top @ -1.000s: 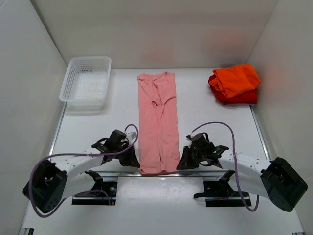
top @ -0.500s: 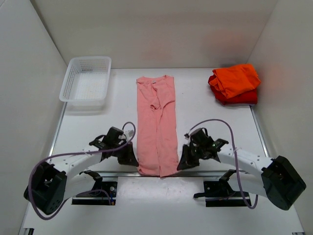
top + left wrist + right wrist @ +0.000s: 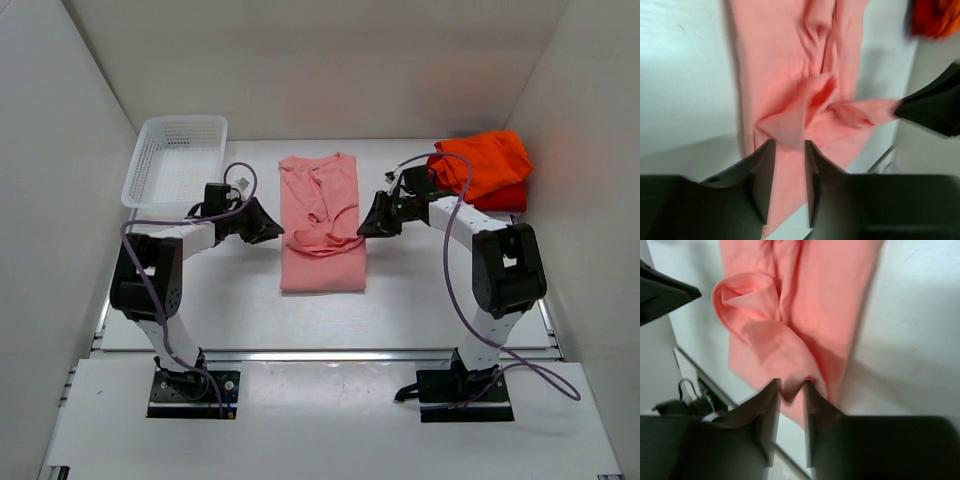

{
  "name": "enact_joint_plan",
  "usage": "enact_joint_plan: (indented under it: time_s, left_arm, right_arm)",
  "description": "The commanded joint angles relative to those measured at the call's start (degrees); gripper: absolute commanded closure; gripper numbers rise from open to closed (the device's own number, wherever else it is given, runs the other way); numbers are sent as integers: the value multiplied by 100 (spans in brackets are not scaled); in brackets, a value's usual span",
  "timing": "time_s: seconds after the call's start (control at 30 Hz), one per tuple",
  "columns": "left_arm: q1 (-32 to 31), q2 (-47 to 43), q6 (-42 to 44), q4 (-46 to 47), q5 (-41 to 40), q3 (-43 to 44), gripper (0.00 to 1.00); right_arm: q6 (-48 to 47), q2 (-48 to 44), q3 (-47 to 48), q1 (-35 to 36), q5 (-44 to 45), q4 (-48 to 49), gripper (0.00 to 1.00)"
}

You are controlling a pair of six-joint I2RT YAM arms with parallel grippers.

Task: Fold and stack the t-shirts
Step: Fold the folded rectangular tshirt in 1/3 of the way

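Observation:
The salmon-pink t-shirt (image 3: 322, 265) lies in the middle of the table, its lower part doubled back over itself. My left gripper (image 3: 270, 232) is opening to let go of the shirt's lifted hem at the left, seen between the parted fingers in the left wrist view (image 3: 790, 145). My right gripper (image 3: 366, 226) is opening to let go of the hem at the right, also seen in the right wrist view (image 3: 791, 386). The hem hangs slack between them above the shirt's upper half. The orange t-shirt (image 3: 485, 160) lies folded on the red t-shirt (image 3: 497, 200) at the back right.
A white mesh basket (image 3: 150, 165) stands at the back left, just behind the left arm. White walls close in the table on three sides. A metal rail (image 3: 300, 352) runs along the near edge.
Both grippers have carried the shirt's bottom hem from the near edge up toward the collar. The shirt is now doubled over and about two thirds as long.

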Motion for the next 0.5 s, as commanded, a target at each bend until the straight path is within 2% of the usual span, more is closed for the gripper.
enact_joint_plan:
  time_s: [0.0,0.03,0.07,0.1,0.13,0.17,0.27,0.4,0.47]
  left_arm:
    - [283,230,-834,1847,228,64,54]
    - [345,257,-1148,2398,307,-76,46]
    - [354,275,-1387,2769,386,-217,49]
    - [424,292,-1485,2799,491,-227,48]
    - [381,301,-1486,2790,544,-296,48]
    - [380,197,-1460,2825,614,-445,45]
    - [240,-128,-1407,2896,554,-1016,45]
    - [12,-279,-1117,2861,291,-1255,46]
    - [-76,-261,-985,2861,62,-1221,44]
  right_arm:
    - [-246,90,253,-195,238,953,76]
    - [-228,72,175,-238,273,1095,43]
    - [-202,-6,9,-256,265,1279,36]
    - [-184,-77,-115,-283,300,1472,31]
    - [-175,-199,-247,-309,300,1544,21]
    - [-149,-392,-448,-300,335,1588,18]
    - [-228,-770,-1046,-300,466,1624,17]
    - [-342,-947,-1618,-274,502,1790,29]
    - [-430,-886,-1645,-257,608,1861,31]
